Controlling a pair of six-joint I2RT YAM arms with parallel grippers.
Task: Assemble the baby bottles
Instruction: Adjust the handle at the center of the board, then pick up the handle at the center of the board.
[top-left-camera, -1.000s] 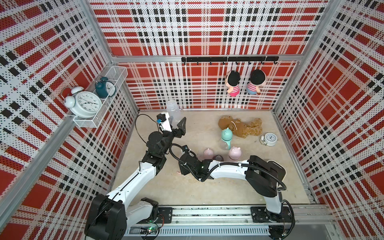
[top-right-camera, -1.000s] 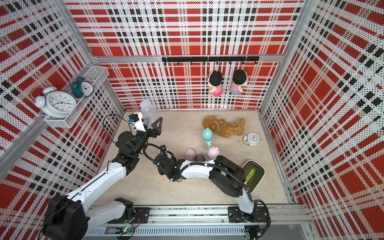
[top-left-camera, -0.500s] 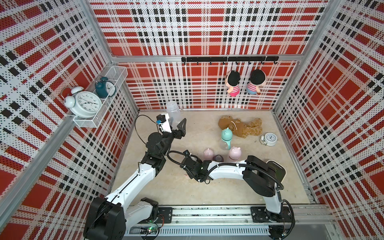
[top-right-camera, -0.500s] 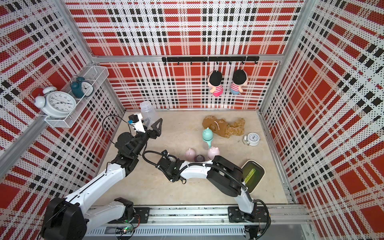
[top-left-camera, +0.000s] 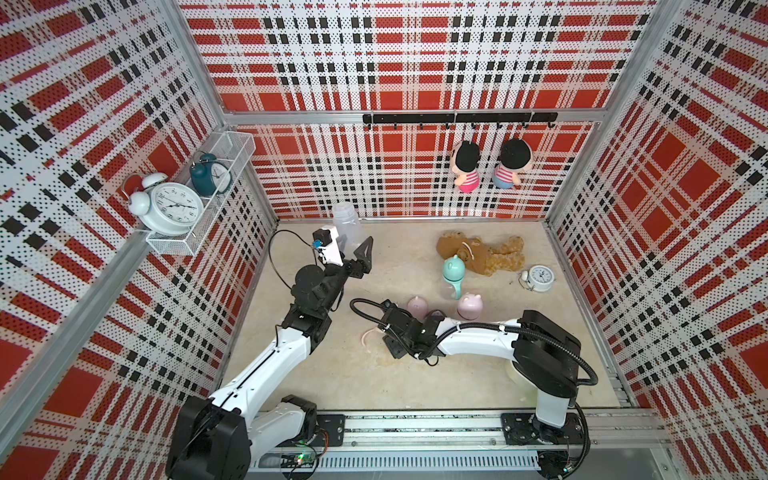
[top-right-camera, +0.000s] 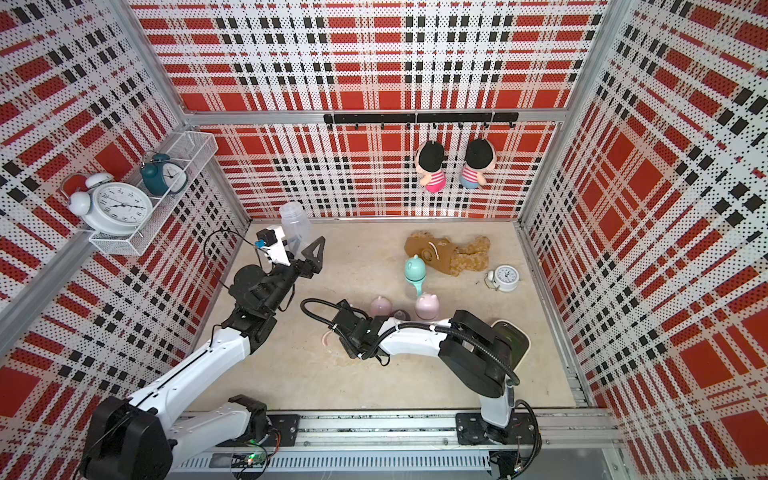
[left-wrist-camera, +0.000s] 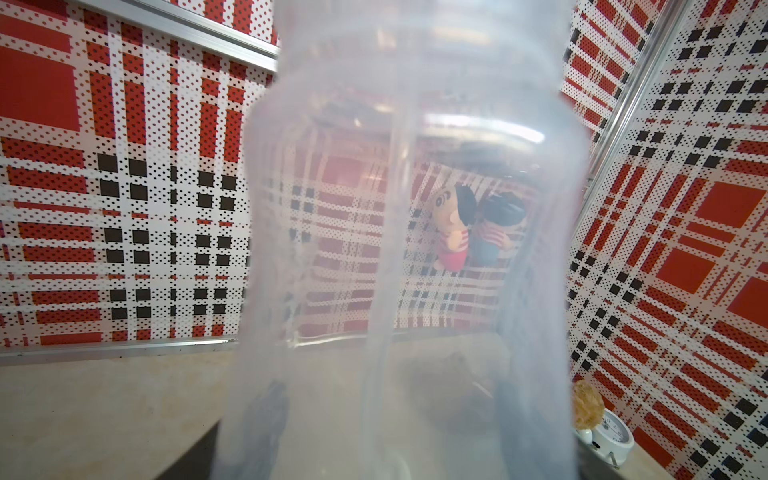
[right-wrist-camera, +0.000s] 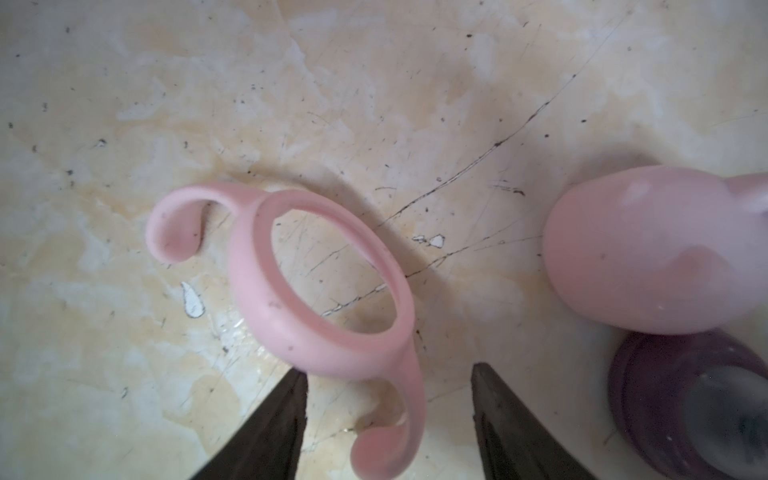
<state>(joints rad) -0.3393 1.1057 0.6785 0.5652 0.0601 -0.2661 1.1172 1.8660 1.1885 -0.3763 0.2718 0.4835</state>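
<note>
From where I stand, the left pincer (top-left-camera: 352, 249) is clenched on a clear bottle (top-left-camera: 347, 222), which it holds off the counter (top-left-camera: 374, 386) near the back left corner. The right pincer (right-wrist-camera: 389, 369) hangs released, low over the counter, with its jaws apart on either side of one curved arm of the pink handle ring (right-wrist-camera: 328, 353), which lies there. A pink cap (right-wrist-camera: 648, 253) and a purple collar (right-wrist-camera: 685, 407) sit just beside the ring.

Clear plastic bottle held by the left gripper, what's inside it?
Nothing shows inside the clear plastic bottle; two hanging dolls show through it. Its base, in the left gripper, is blurred.
</note>
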